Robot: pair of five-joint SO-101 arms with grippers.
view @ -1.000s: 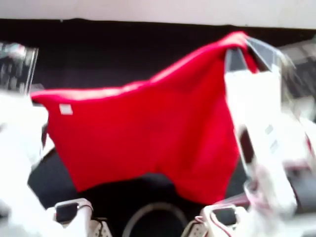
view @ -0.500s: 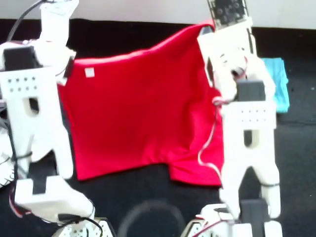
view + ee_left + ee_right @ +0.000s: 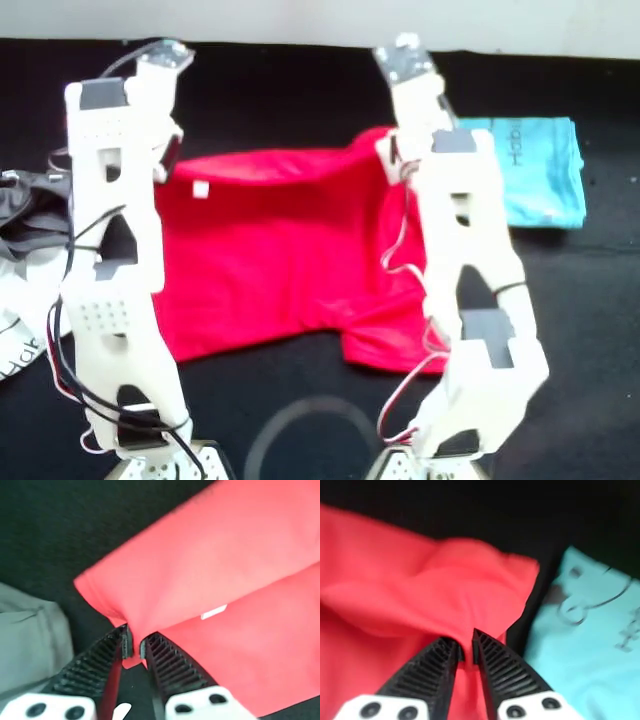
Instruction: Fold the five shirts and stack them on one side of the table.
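High view: the red shirt (image 3: 270, 260) lies spread over the middle of the black desk (image 3: 600, 330). A folded light-blue shirt (image 3: 535, 170) sits just beside it at upper right, and a grey garment (image 3: 25, 215) and a white garment (image 3: 15, 345) lie at the left edge. Bare desk runs along the top and the lower right. The left hand (image 3: 168, 165) meets the shirt's upper-left corner, the right hand (image 3: 392, 150) its upper-right corner

Left wrist view: the left hand (image 3: 134, 647) is clenched on the red shirt's edge, with the grey garment (image 3: 25, 640) beside it

Right wrist view: the right hand (image 3: 465, 650) is clenched on a red fold, the light-blue shirt (image 3: 590, 665) near it
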